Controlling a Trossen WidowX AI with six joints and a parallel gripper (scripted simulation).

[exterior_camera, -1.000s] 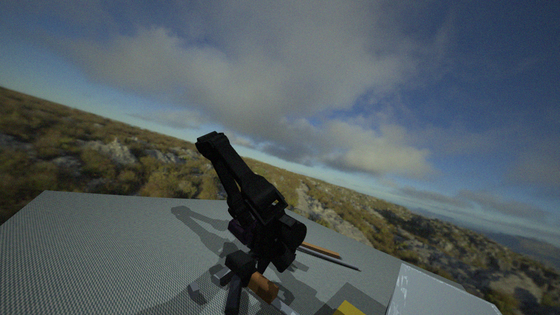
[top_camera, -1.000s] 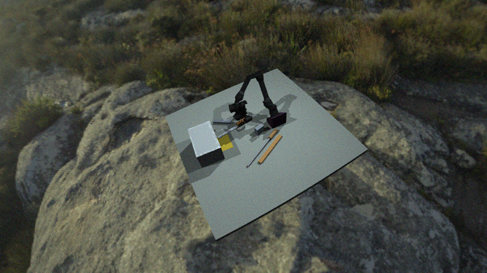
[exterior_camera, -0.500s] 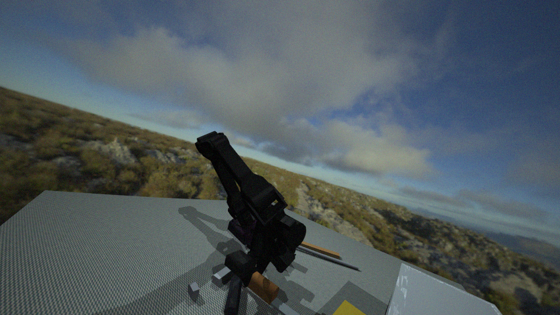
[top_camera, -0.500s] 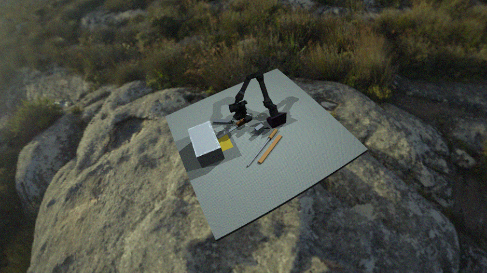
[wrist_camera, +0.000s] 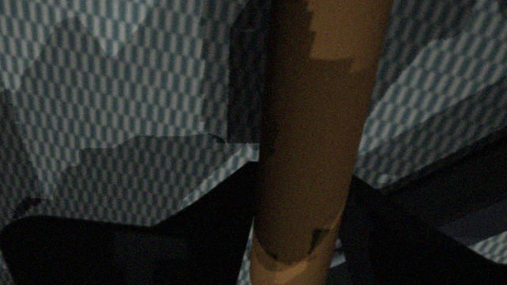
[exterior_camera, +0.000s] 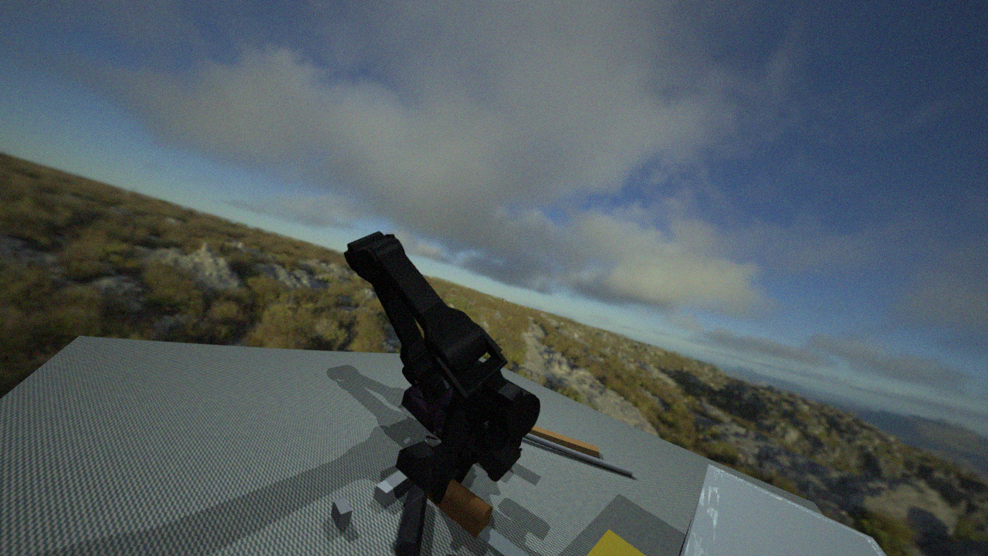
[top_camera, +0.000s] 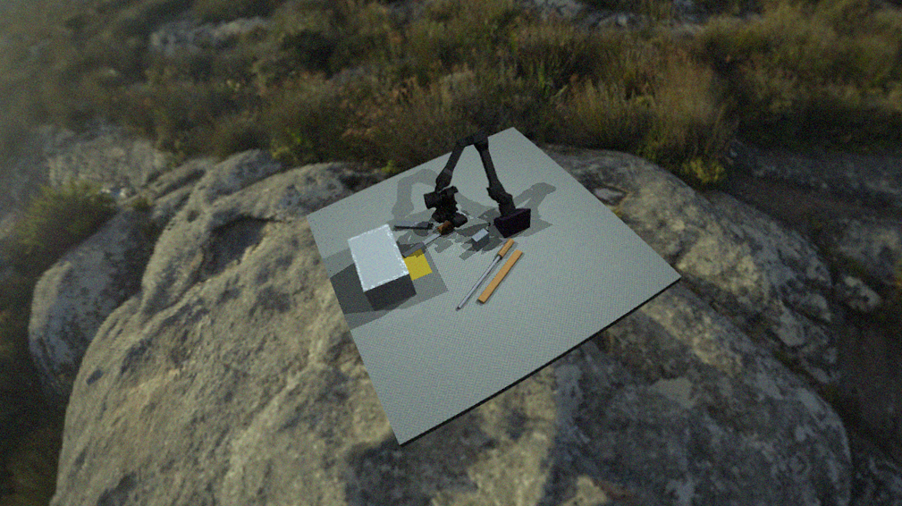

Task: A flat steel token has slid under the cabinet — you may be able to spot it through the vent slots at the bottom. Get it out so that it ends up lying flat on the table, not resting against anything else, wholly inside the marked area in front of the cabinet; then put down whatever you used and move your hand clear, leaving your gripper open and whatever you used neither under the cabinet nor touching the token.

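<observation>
One gripper (top_camera: 447, 225) (exterior_camera: 441, 487) (wrist_camera: 295, 176) has its jaws clenched on one tool's brown handle (top_camera: 444, 227) (exterior_camera: 467, 508) (wrist_camera: 317, 131). One rod (top_camera: 476, 284) (exterior_camera: 587, 457) and one orange strip (top_camera: 500, 277) (exterior_camera: 570, 441) lie side by side on the table (top_camera: 530, 319) (exterior_camera: 172, 401). One yellow area (top_camera: 419, 265) (exterior_camera: 614, 546) adjoins one cabinet (top_camera: 378, 256) (exterior_camera: 773, 522). The exterior view seems to show two grey blocks (exterior_camera: 342, 514). Where the token lies, I cannot tell.
</observation>
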